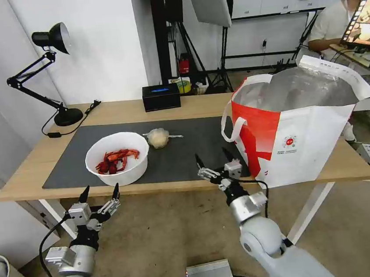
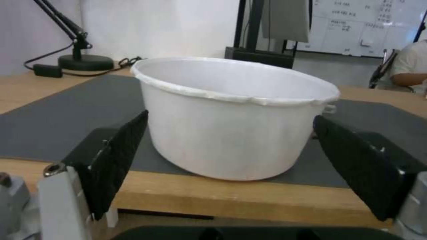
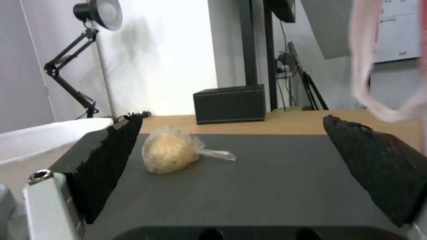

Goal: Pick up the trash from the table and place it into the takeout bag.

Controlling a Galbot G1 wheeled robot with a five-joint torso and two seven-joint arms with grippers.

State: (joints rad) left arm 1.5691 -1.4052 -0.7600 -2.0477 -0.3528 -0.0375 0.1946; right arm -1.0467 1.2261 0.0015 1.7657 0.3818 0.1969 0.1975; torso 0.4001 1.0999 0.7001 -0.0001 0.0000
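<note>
The white bowl [image 1: 117, 158] stands on the dark mat [image 1: 64, 166] near the front edge of the table [image 1: 25, 166], and red crayfish shells [image 1: 116, 160] lie inside it. A small knotted bag [image 1: 158, 137] lies on the mat just to the right of the bowl, apart from it. The takeout bag [image 1: 299, 131] stands upright and open on the right end of the table, showing silver lining. The left claw [image 1: 99, 194] hovers wide open just before the bowl, touching nothing. The right claw [image 1: 213, 158] is also wide open and empty, over the front edge of the mat beside the takeout bag
</note>
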